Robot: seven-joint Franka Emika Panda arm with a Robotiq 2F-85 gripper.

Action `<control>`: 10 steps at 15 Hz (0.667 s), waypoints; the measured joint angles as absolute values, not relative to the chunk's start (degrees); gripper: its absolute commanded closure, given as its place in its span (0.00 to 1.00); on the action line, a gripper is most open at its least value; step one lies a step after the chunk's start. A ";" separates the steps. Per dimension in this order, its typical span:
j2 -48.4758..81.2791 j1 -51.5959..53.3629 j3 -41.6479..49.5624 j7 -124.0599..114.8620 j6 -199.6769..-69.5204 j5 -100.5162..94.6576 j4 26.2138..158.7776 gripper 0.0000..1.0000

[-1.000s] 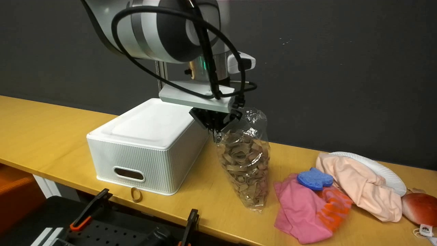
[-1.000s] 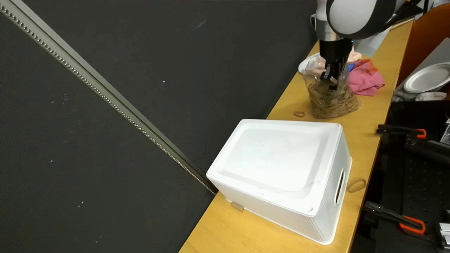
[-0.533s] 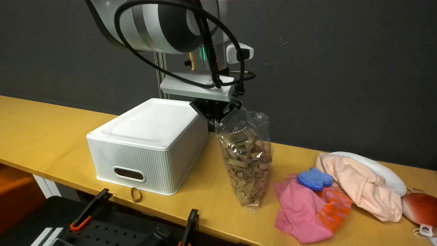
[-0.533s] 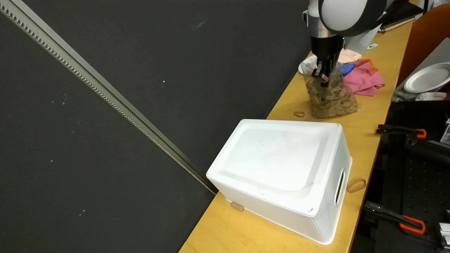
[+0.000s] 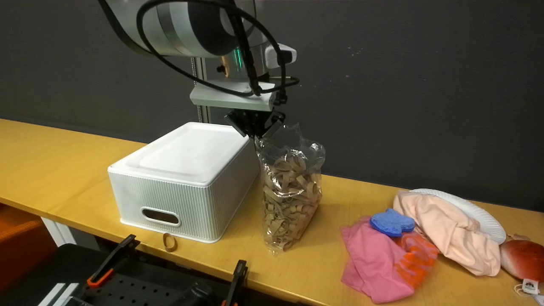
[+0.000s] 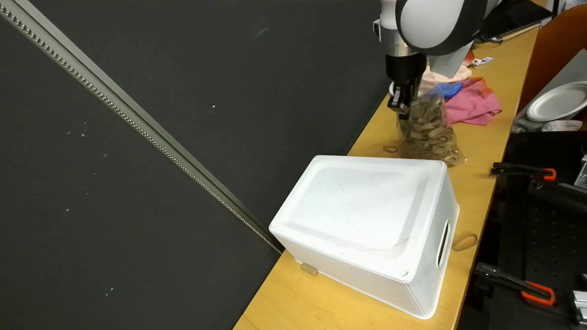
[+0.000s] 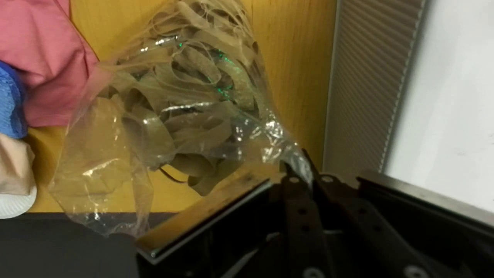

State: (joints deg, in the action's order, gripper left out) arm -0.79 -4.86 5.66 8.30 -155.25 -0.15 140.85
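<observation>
Crinkly clear bag shifted toward ribbed box, pinched in gripper.

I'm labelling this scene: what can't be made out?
Clear bag: gripped part hidden by the fingers in the wrist view.
White box: inside mostly hidden by its walls in both exterior views.
Plate: partly covered by peach cloth in an exterior view.
Red object: cut off by the right edge in an exterior view.

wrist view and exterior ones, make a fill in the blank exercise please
The gripper is shut on the clear plastic ____.
The box beside it is coloured ____.
The sponge-like piece on the pink cloth is coloured ____.
In the wrist view, that cloth fills the upper ____ corner.
Missing words: bag; white; blue; left.
</observation>
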 measured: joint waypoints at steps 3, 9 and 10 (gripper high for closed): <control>0.41 -3.98 4.87 8.15 -155.24 -0.15 139.68 1.00; 3.65 -2.33 2.66 7.21 -155.17 -0.16 136.69 1.00; 4.07 -2.04 2.19 7.12 -155.09 -0.16 136.12 1.00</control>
State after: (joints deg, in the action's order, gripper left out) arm 4.07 -2.04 2.19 7.12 -155.09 -0.16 136.12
